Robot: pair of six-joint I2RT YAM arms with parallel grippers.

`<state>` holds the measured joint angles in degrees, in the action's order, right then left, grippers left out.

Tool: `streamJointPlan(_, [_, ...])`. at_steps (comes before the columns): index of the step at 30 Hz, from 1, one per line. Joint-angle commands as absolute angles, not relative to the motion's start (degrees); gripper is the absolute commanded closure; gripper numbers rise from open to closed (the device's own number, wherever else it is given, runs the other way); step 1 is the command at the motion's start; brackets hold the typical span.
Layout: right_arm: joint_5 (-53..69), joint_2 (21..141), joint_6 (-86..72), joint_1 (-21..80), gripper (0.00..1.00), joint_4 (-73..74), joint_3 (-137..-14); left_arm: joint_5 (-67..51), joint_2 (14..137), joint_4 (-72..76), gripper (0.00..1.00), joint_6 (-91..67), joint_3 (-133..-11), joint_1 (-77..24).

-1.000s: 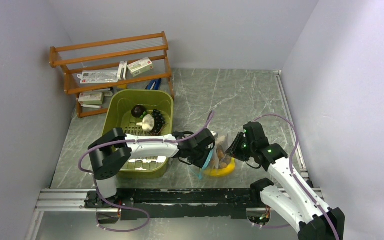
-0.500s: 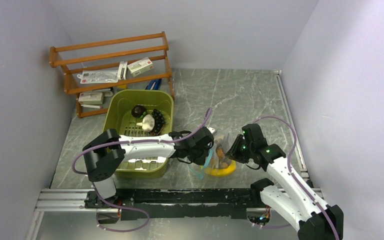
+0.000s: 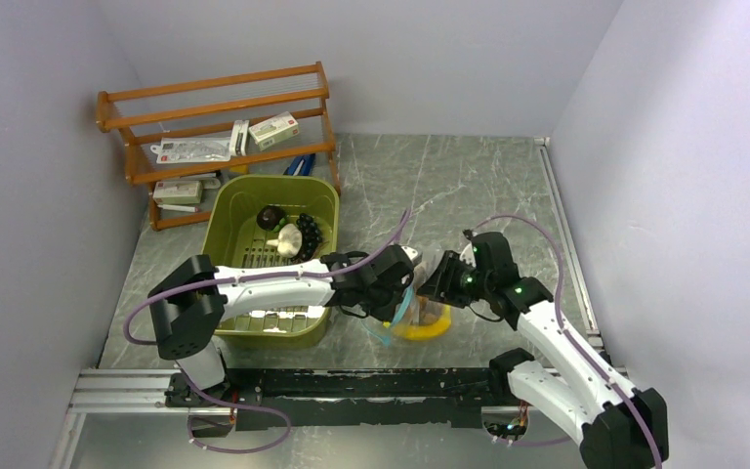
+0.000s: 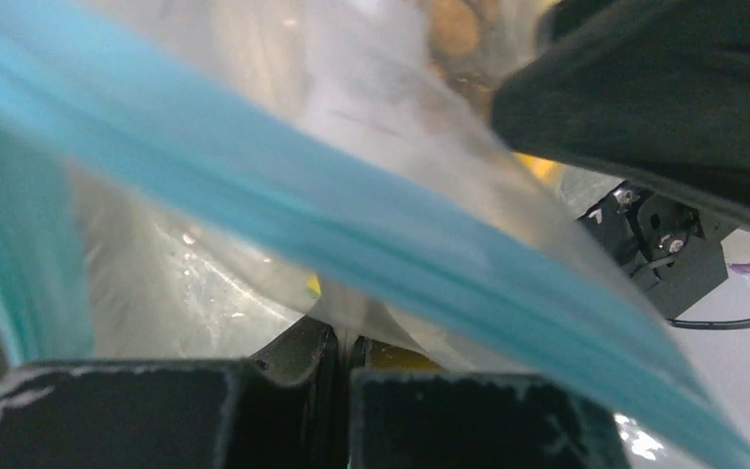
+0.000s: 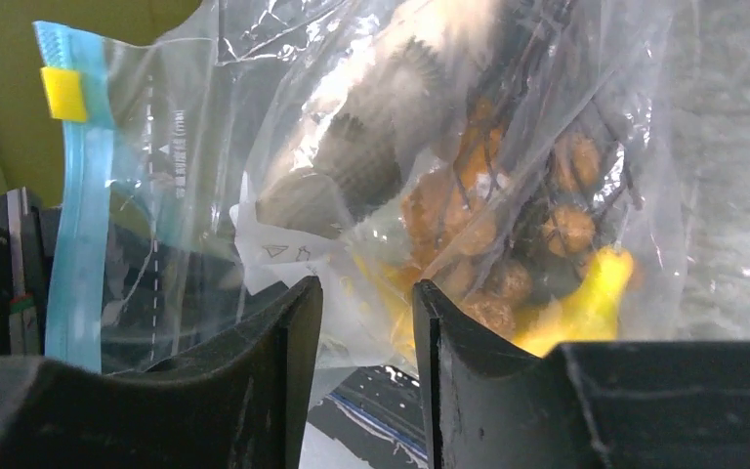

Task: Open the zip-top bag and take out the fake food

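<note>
Part done, I judge: some food already lies in the basket (image 3: 221, 210), but the fish (image 5: 371, 147), orange bits (image 5: 449, 220) and banana (image 5: 586, 303) are still in the bag (image 3: 424, 315), which sits on the worktop (image 3: 469, 186) between the arms.

The left claw (image 4: 342, 376) is pressed together, seemingly on film below the zip strip (image 4: 283, 205), whose halves look parted.

The right claw (image 5: 366, 362) stands narrowly apart with film between; I cannot tell if it grips.

The right wrist shows the contents best. The top view shows the basket best.
</note>
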<state>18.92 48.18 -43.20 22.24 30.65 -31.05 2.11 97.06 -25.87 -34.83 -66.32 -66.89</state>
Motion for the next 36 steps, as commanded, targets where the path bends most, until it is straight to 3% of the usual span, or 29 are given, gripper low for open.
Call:
streamJointPlan(1, [22.5,52.2,-41.7,22.5,0.59,23.9,-30.4,-0.2,95.2,-28.7,0.93,-31.7,-70.7,-66.8])
streamJointPlan(8, [9.8,63.4,-42.3,22.5,0.59,27.2,-30.3,1.1,91.8,-33.4,0.93,-30.1,-72.9,-66.8])
streamJointPlan(13, [5.0,63.9,-43.6,22.5,0.62,29.0,-29.9,3.5,87.9,-36.0,0.93,-29.3,-72.6,-66.8])
streamJointPlan(19, [4.6,59.8,-45.6,22.5,0.62,29.6,-28.3,3.1,87.0,-37.6,0.93,-27.7,-71.3,-66.8])
streamJointPlan(23, [5.5,58.2,-46.7,22.5,0.62,29.6,-27.0,-3.9,87.6,-39.1,0.93,-22.9,-72.9,-66.8])
streamJointPlan(36, [5.6,58.6,-46.5,22.5,0.62,30.8,-28.1,-6.2,87.7,-58.6,0.93,-14.2,-85.6,-66.8])
